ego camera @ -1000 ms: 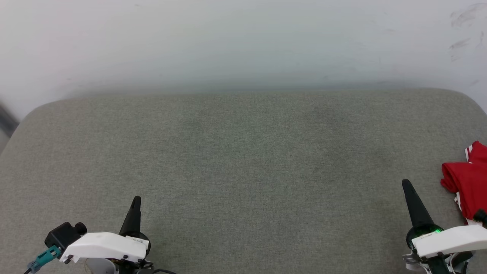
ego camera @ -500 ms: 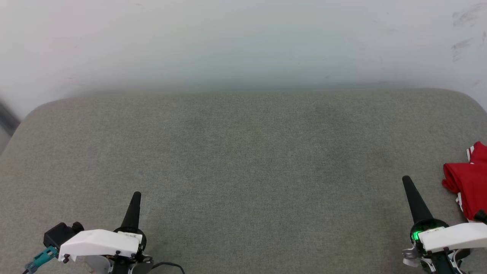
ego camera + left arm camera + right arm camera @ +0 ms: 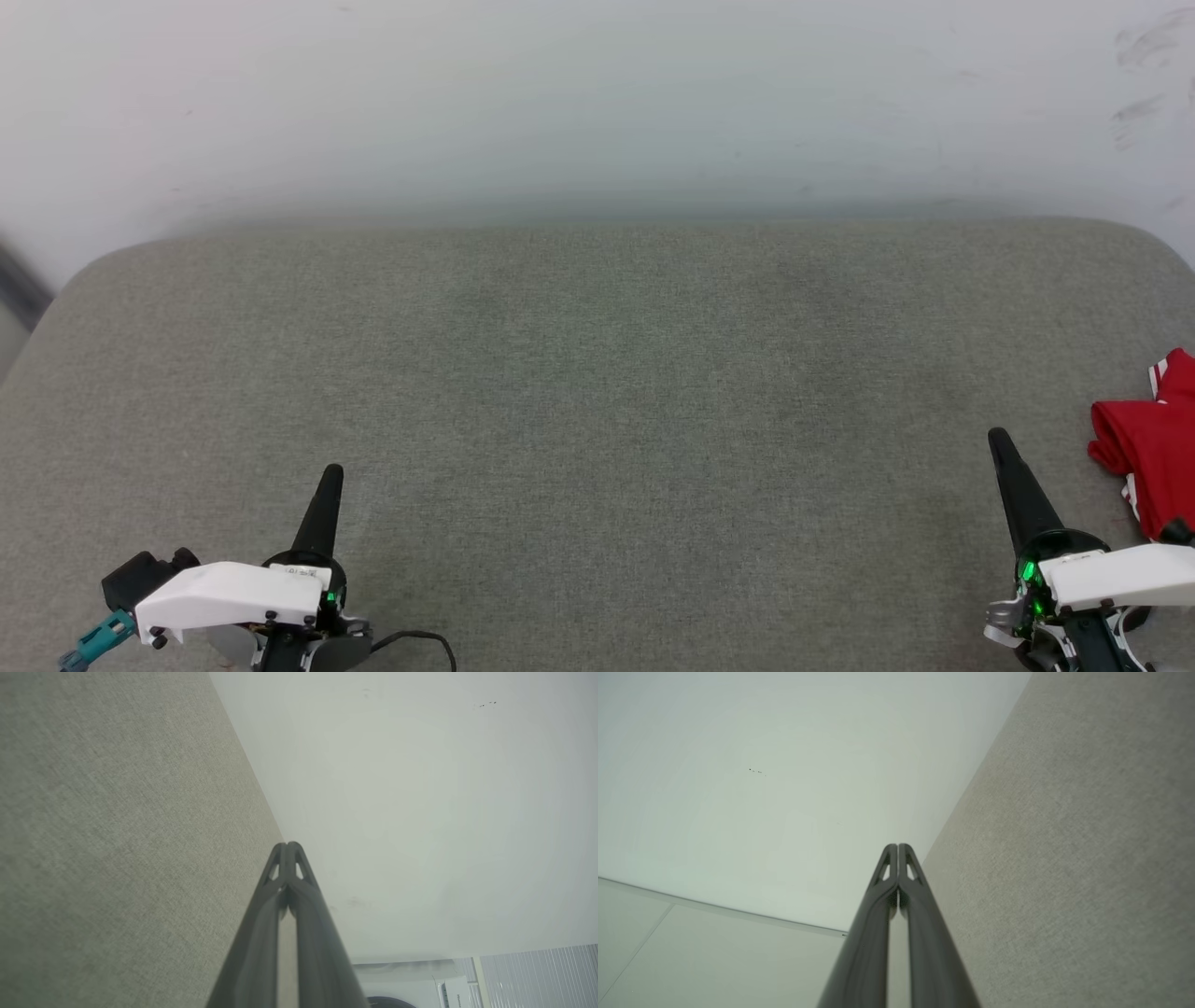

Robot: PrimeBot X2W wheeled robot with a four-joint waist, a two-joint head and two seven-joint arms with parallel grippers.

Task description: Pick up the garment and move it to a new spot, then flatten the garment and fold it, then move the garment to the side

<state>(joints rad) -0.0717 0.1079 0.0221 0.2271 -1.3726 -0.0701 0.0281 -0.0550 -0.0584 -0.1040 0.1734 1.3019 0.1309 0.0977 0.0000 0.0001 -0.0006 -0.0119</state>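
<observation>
The garment (image 3: 1144,453) lies bunched, either set aside or awaiting pickup. The right claw (image 3: 999,437) is just beside it and the left claw (image 3: 333,471) well apart, both pressed together and empty.

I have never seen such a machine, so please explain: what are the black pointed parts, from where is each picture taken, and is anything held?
This is a wheeled robot with two arms. The wide picture comes from a camera on its head, looking down at a grey fabric surface before a pale wall. The black spikes are its hands: the left gripper and the right gripper, each a pair of long fingers pressed shut. The two other pictures come from cameras on the wrists, looking along those fingers. Nothing is held. A crumpled red garment with white trim lies at the right edge, apart from the right fingers.
</observation>
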